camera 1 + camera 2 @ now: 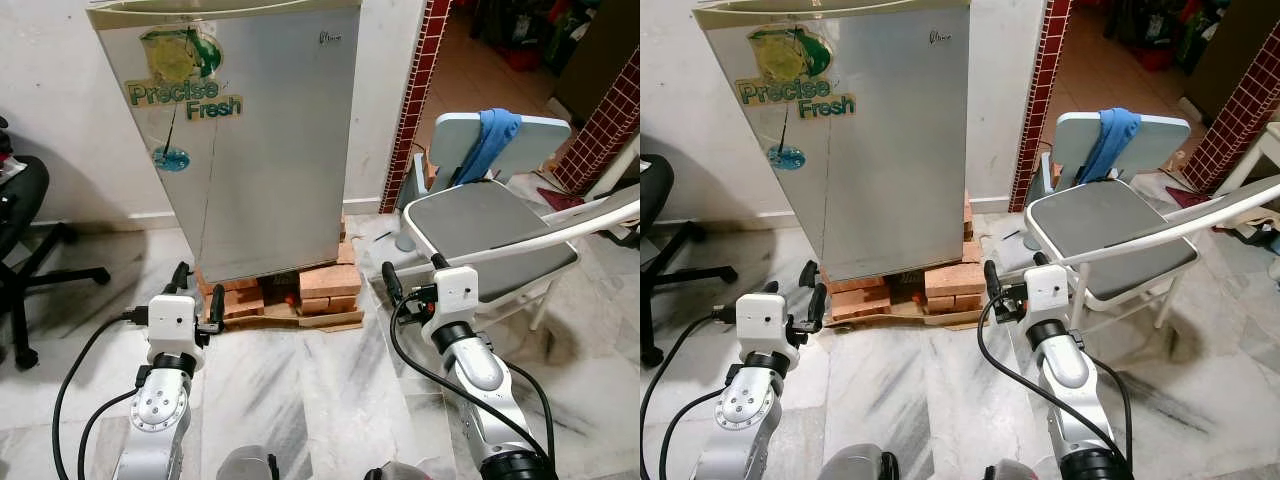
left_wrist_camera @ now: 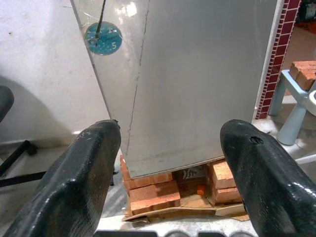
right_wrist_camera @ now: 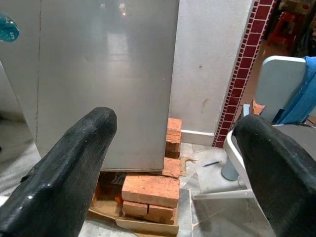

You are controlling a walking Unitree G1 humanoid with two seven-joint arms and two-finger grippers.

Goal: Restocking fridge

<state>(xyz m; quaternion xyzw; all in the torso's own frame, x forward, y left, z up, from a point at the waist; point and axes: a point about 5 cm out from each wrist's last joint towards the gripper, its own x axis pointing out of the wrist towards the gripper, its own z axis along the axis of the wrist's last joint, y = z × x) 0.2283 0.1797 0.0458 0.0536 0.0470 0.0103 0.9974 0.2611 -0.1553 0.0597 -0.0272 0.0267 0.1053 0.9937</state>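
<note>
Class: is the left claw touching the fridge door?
Apart. In the left wrist view the left claw is open, and floor and bricks show between its fingers and the closed fridge beyond.

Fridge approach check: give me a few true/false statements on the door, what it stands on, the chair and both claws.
1. The silver fridge has its door closed. True.
2. The fridge stands directly on the floor. False: it rests on orange bricks.
3. A blue cloth hangs over the back of the grey folding chair. True.
4. The left claw holds a bottle. False: it is open and empty.
5. The right claw touches the fridge. False: it is short of it.
</note>
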